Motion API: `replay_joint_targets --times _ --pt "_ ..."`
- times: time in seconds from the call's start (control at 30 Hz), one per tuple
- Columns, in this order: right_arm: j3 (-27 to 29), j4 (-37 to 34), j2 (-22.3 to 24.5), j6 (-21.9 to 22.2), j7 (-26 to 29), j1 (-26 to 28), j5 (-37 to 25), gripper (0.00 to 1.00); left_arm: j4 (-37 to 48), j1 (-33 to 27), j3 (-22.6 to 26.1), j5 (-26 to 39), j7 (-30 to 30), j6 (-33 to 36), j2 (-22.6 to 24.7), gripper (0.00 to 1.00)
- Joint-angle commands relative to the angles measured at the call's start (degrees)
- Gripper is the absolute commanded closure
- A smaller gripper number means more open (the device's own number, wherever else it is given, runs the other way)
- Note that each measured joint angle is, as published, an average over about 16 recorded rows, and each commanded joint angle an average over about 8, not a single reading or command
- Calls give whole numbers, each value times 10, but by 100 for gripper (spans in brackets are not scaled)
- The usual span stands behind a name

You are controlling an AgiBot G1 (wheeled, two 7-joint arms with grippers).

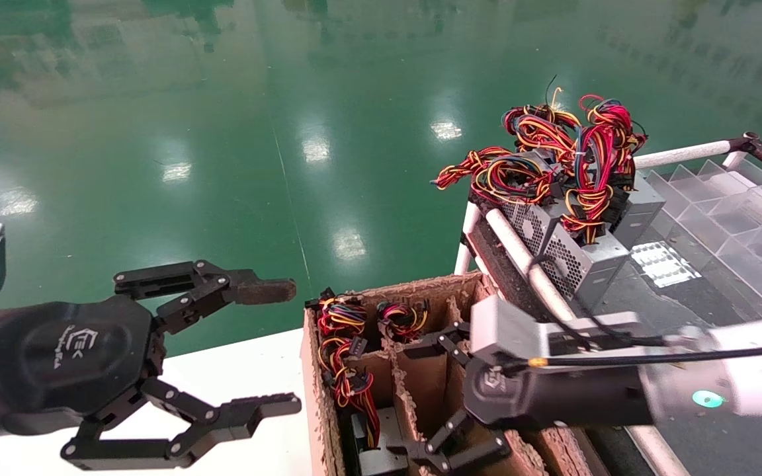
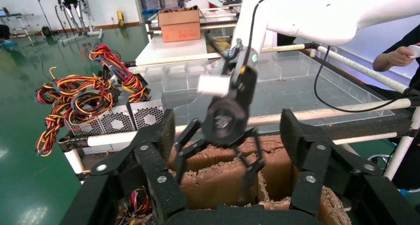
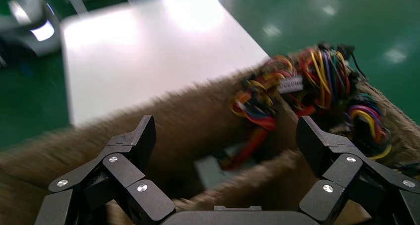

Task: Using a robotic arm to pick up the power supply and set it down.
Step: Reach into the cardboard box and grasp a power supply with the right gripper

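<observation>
Right gripper open over the divider box

The right gripper [image 1: 437,396] has its fingers [image 3: 130,140] spread wide and empty above the cardboard box [image 1: 381,297]; a power supply [image 1: 371,439] lies lower in a compartment just beside them. The left gripper [image 1: 282,347] hangs open, well apart, over the white table [image 1: 222,370].

A cardboard box [image 1: 381,301] with dividers sits low in the middle, holding power supplies [image 1: 371,436] and wire bundles [image 1: 341,330] in its left compartments. To its left lies a table [image 1: 222,370] — the left gripper [image 1: 275,344] hangs over it, fingers spread, pointing toward the box. The right gripper [image 1: 444,396] reaches in from the right, jaws wide, over the box's middle compartments. Behind and to the right, a railed rack [image 1: 526,264] carries more power supplies [image 1: 579,258] with tangled wires [image 1: 553,158] on top — beside them, farther right, clear bins [image 1: 731,211].
</observation>
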Motion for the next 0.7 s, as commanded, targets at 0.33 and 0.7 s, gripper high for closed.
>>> replay_joint_targets --times 0.33,0.7 --pt "-31 -54 -67 25 -15 21 -53 91 0 0 0 0 0 0 0 0" --pt "-40 -102 -105 45 -60 24 -71 100 0 0 1 0 0 0 0 0"
